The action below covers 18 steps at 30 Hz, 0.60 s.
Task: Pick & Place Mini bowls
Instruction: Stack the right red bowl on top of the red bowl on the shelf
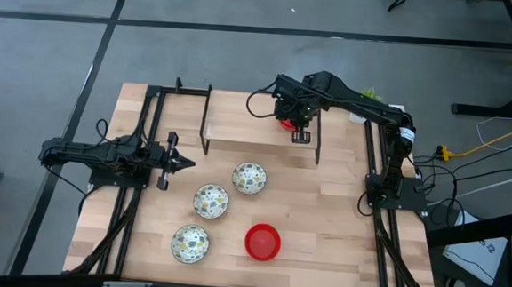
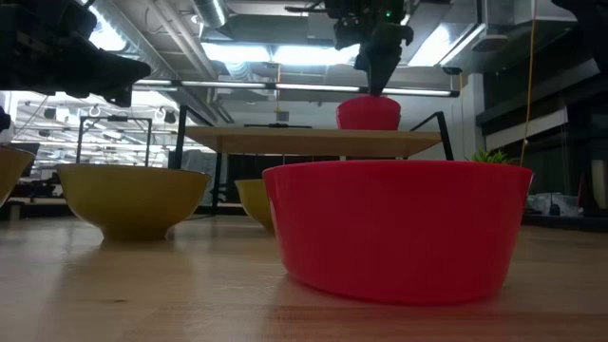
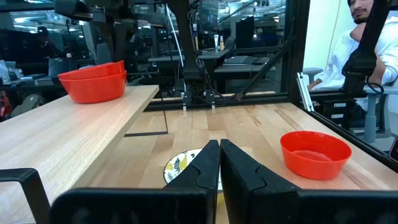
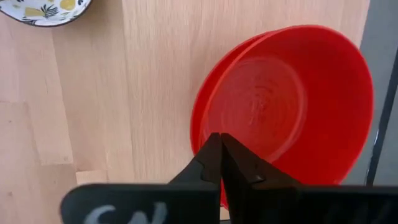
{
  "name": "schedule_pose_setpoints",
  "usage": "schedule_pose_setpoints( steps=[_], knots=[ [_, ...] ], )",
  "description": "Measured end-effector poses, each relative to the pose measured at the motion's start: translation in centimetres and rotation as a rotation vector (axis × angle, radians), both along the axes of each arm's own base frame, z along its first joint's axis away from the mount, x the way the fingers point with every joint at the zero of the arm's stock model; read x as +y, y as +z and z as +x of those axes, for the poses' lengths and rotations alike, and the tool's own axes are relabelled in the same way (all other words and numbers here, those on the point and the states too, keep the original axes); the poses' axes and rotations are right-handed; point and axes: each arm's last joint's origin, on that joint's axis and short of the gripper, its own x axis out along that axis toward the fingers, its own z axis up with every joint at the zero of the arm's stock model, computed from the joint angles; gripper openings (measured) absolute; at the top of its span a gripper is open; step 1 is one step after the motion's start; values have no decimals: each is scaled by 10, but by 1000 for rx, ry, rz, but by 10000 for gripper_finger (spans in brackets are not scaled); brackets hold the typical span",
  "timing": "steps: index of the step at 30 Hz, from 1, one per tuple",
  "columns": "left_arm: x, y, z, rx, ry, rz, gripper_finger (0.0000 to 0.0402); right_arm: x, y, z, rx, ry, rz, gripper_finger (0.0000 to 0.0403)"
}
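Note:
Two red bowls sit nested on the raised wooden shelf (image 1: 239, 135), seen as a stack (image 3: 93, 81) and from above (image 4: 292, 93). My right gripper (image 4: 219, 140) is shut at the near rim of that stack, reaching down from above (image 2: 377, 87). A third red bowl (image 1: 262, 241) stands on its base on the table, close to the low camera (image 2: 399, 228). Three cream patterned bowls (image 1: 248, 178) (image 1: 211, 200) (image 1: 190, 243) also rest on the table. My left gripper (image 1: 186, 164) waits shut near the left side, above the table, touching nothing. My right gripper is shut on the upper red bowl at its rim (image 4: 202, 124), on the side nearest the wrist camera. It comes from above, pointing down (image 2: 377, 87). The fingers cover the exact spot. The bowl sits upright in the lower bowl on the shelf.
The shelf stands on thin black legs (image 1: 206, 123) over the table's far half. A small green plant (image 2: 489, 157) stands at the far right. Black frame rails run along both table sides (image 1: 137, 199). A person in white (image 3: 367, 43) sits beyond the table.

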Motion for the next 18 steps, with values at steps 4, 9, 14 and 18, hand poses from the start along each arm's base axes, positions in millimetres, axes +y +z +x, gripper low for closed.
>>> schedule_pose_setpoints(
  steps=[4, 9, 14, 18],
  knots=[
    [0, 0, 0, 0, 0, 0, 12, 0, 1, 0, -6, 5, -4, 4],
    [0, 0, 0, 0, 0, 0, 12, 1, 5, -4, -18, 4, -9, 3],
    [0, 0, 0, 0, 0, 0, 9, 2, 7, -4, -22, 2, -10, 3],
    [0, 0, 0, 0, 0, 0, 8, 2, 8, -6, -27, -3, -9, 3]
  ],
)
